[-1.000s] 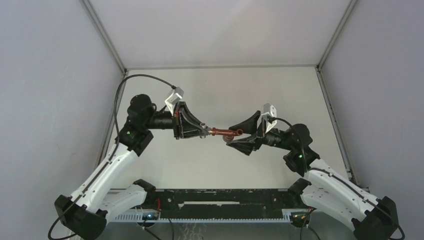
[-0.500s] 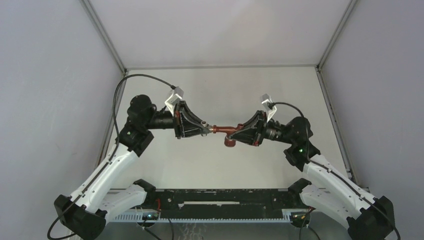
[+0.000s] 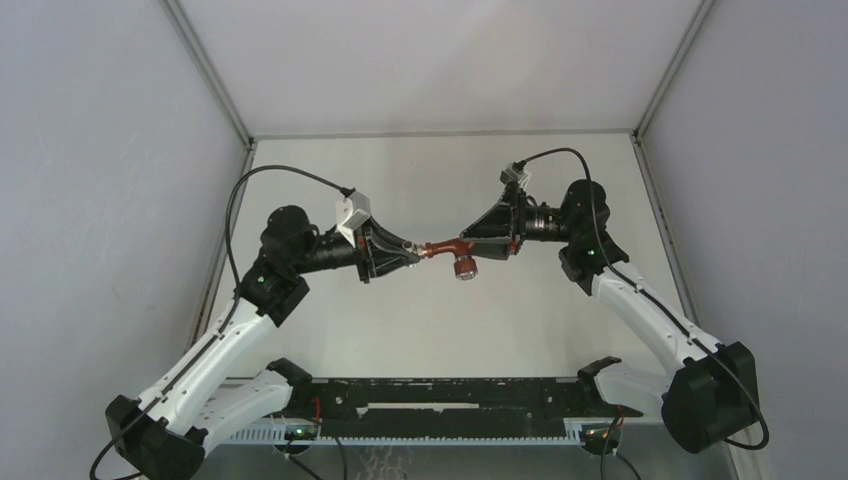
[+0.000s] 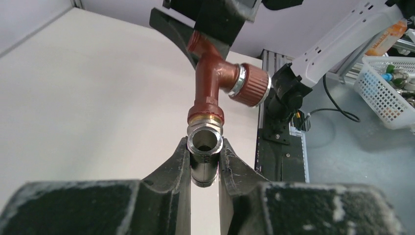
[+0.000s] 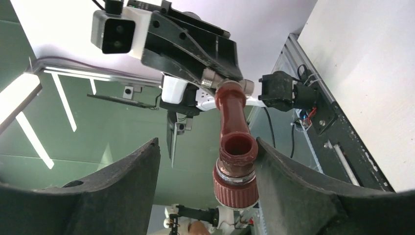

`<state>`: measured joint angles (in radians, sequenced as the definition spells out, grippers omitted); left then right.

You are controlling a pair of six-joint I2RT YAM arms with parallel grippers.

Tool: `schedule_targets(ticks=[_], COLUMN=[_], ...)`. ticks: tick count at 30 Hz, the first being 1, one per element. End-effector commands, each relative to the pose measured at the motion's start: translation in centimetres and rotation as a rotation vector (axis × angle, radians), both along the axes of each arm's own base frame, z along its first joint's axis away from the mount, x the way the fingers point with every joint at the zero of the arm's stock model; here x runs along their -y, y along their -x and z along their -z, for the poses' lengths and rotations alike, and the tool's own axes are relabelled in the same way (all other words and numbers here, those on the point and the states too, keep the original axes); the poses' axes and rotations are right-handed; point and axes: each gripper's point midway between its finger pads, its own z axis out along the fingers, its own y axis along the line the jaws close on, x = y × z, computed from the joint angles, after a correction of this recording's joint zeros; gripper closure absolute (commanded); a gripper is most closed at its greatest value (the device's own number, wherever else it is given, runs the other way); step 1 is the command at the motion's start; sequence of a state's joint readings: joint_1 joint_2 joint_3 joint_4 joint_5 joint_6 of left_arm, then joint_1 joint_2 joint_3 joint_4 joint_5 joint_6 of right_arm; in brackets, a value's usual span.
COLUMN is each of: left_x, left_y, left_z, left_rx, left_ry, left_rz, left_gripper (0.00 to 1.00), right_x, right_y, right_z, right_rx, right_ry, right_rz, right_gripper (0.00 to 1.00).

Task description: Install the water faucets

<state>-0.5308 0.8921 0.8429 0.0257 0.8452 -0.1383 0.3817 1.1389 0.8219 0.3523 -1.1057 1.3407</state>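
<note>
Left gripper [image 3: 408, 253] clamped on short silvery metal fitting [image 4: 204, 157]. Fitting's far end butts against brass-collared end of reddish-brown tap-shaped faucet with ribbed knob [image 4: 208, 81]. Right gripper [image 5: 205, 147] has jaws apart, straddling faucet's other end, not pinching it as far as we see. Joined pair hangs in air over middle of white table [image 3: 450, 330], well off every edge. We judge mating begun; thread depth we cannot tell. Left to do: regrip, tighten fully, let go.
</note>
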Motion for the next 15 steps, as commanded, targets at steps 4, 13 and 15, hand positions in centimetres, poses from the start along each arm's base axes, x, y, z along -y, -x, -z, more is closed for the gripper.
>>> schedule_targets(ticks=[4,13,15], left_x=[-0.3,-0.4,-0.3], left_y=[-1.2,-1.9,-1.9], left_z=[0.5,-0.2,-0.2], left_rx=[0.033,0.039,0.034], left_ry=[0.002,0.023,0.024], left_rz=[-0.076,-0.117,-0.111], left_gripper=[1.0,1.0,1.0], right_x=[0.2,-0.9,-1.2], right_y=[1.7,2.3,2.6], right_z=[-2.1,1.2,1.4], right_rx=[0.016,-0.019,-0.017], right_ry=[-0.025,0.07,0.074], right_rz=[-0.021,-0.043,-0.059], right_gripper=[0.19,0.18,0.18])
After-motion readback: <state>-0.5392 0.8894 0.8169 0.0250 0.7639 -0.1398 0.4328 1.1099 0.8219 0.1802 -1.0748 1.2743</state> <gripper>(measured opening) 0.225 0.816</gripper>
